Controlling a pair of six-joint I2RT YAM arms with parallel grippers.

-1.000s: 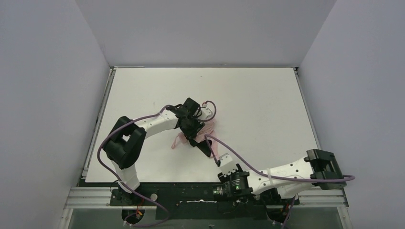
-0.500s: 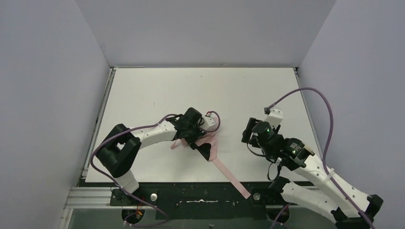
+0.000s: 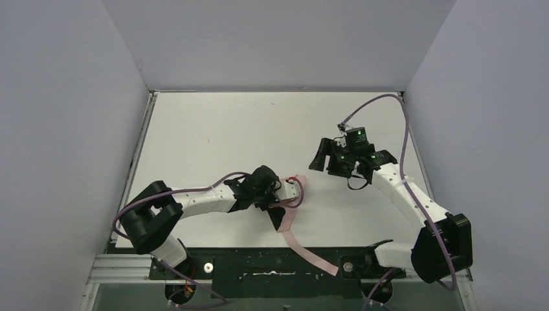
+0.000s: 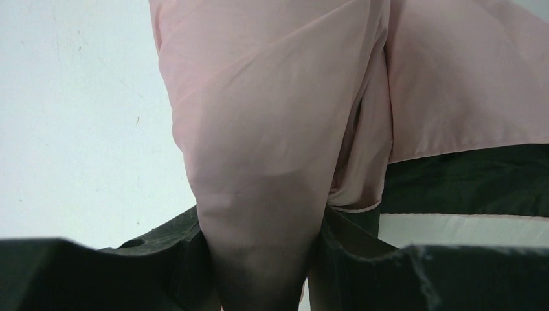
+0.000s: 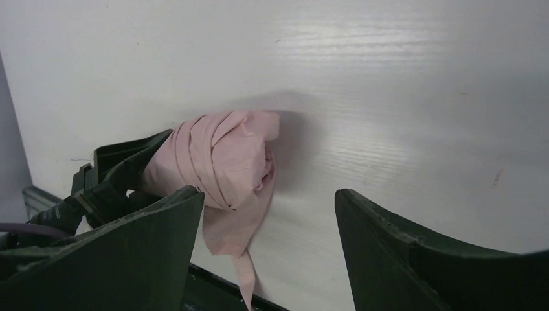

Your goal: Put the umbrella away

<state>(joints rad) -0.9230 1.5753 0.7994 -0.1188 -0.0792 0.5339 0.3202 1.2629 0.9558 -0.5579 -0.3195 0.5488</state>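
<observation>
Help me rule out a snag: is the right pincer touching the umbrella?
Apart. The top view shows the right pincer open, with a stretch of white table between it and the umbrella, which the left pincer holds.

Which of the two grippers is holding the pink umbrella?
The left gripper: its jaws are closed on the umbrella. The right gripper stands open and empty, apart from it.
</observation>
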